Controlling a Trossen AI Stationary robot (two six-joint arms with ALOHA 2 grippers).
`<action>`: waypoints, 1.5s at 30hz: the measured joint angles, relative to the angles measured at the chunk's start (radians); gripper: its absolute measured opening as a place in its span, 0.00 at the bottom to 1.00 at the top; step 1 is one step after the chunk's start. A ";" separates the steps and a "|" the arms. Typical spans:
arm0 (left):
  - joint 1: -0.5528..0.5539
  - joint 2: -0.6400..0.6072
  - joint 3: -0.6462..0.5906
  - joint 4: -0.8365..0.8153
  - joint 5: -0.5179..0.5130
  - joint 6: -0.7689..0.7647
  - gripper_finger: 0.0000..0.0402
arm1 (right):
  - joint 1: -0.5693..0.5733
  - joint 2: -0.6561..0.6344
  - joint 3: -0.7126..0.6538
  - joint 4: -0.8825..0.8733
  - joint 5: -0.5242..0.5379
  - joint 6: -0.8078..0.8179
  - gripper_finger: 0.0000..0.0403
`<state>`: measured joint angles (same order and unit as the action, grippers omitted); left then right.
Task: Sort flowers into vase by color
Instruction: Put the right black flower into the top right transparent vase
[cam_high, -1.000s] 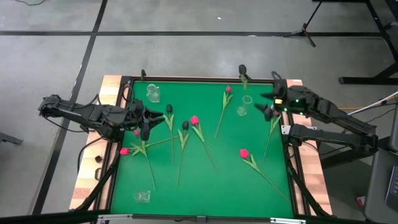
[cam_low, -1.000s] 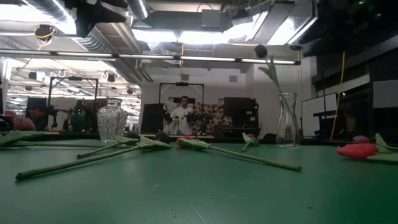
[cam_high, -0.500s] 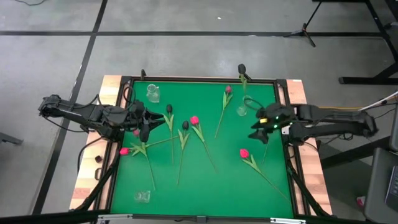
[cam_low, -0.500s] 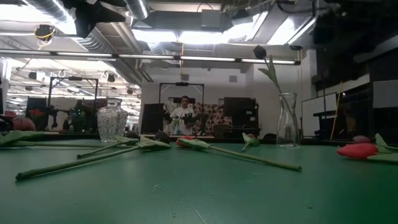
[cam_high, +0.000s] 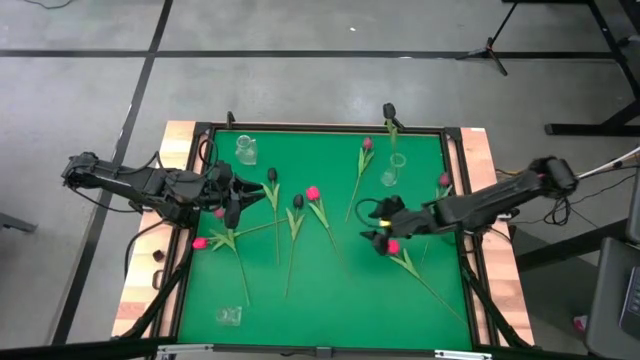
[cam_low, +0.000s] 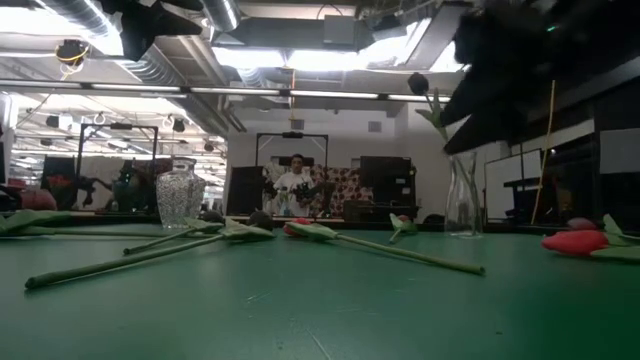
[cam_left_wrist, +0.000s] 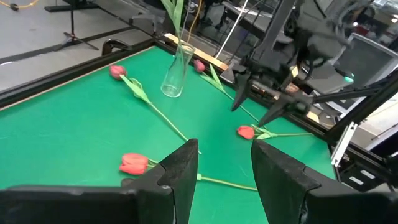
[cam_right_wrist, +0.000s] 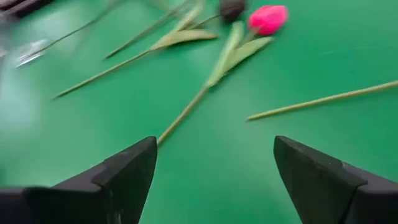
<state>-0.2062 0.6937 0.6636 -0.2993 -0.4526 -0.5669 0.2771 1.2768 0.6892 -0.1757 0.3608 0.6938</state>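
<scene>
Several tulips lie flat on the green table mat (cam_high: 330, 290): pink heads (cam_high: 313, 193), (cam_high: 200, 243), (cam_high: 392, 246), near-black heads (cam_high: 271, 175), (cam_high: 298, 201), maroon heads (cam_high: 367, 144), (cam_high: 444, 180). A near-black tulip (cam_high: 390, 110) stands with its stem in the slim glass vase (cam_high: 397, 165). My right gripper (cam_high: 370, 230) hangs open over the mat beside the right-hand pink tulip, facing the middle pink tulip (cam_right_wrist: 268, 18); nothing is between its fingers. My left gripper (cam_high: 240, 197) waits open at the left edge, holding nothing (cam_left_wrist: 227, 155).
A cut-glass vase (cam_high: 245, 150) stands at the far left and a small glass (cam_high: 230, 315) at the near left. A raised black frame (cam_high: 320, 128) borders the mat. A person (cam_low: 295, 185) stands far back in the room.
My right gripper has swung from the table's far right corner, next to the slim vase, toward the middle and near side, sinking lower, still open. It now hangs beside the right-hand pink tulip. The flowers have not moved.
</scene>
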 joint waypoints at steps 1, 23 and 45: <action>0.000 0.000 0.000 0.000 -0.001 0.000 0.36 | 0.000 0.040 0.017 0.000 0.020 0.011 0.80; 0.000 0.000 0.000 -0.032 -0.001 -0.006 0.36 | -0.048 0.645 0.651 -0.118 0.203 0.166 0.80; 0.000 0.000 0.000 -0.053 0.002 -0.008 0.36 | -0.068 0.789 0.672 0.083 0.184 0.297 0.80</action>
<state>-0.2058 0.6937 0.6632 -0.3523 -0.4507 -0.5747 0.2090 2.0655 1.3617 -0.0926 0.5451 0.9913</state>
